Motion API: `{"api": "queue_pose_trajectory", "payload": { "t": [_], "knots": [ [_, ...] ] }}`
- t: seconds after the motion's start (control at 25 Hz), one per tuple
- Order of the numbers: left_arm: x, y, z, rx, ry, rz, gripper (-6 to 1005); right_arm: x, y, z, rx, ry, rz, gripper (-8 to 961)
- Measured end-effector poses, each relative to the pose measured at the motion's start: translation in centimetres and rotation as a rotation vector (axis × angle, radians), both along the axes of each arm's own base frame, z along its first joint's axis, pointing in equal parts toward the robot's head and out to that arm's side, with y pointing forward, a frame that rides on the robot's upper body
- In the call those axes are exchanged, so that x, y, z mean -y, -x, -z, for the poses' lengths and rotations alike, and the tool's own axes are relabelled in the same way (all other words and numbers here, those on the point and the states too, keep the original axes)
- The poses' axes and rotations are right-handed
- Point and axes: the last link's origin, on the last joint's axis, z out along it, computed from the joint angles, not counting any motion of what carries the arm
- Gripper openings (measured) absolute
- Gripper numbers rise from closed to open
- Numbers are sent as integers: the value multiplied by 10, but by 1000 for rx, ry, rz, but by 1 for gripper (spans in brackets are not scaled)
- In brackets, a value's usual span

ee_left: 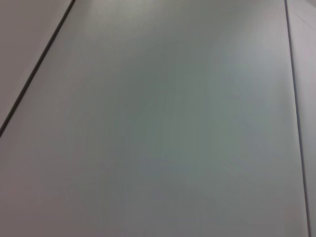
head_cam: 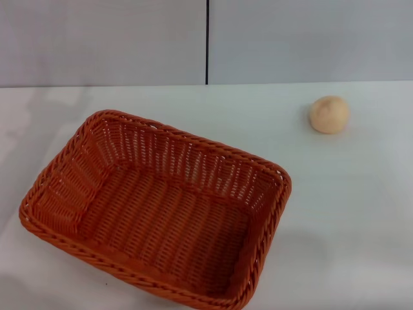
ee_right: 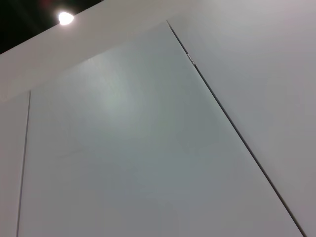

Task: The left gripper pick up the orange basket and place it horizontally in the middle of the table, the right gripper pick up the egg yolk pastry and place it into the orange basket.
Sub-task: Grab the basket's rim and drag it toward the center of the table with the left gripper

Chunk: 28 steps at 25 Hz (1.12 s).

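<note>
The orange basket (head_cam: 158, 206) lies on the white table (head_cam: 348, 206) at the front left in the head view, turned at a slant, and it is empty. The egg yolk pastry (head_cam: 329, 114) rests on the table at the back right, well apart from the basket. Neither gripper appears in any view. Both wrist views show grey wall panels with dark seams.
A grey wall (head_cam: 290, 39) with a vertical dark seam rises behind the table's far edge. Bare tabletop stretches between the basket and the pastry and along the right side.
</note>
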Motion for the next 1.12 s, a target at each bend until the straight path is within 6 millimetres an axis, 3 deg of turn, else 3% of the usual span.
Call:
{"api": "queue_pose_trajectory", "payload": {
  "t": [0.52, 0.8, 1.12],
  "knots": [
    [-1, 1, -2, 16, 36, 11, 778, -1, 1, 1, 0, 4, -2, 617],
    [-19, 0, -34, 44, 300, 52, 776, 4, -4, 0, -2, 2, 15, 617],
    [-34, -22, -78, -66, 670, 76, 773, 9, -12, -2, 0, -5, 48, 617]
  ]
}}
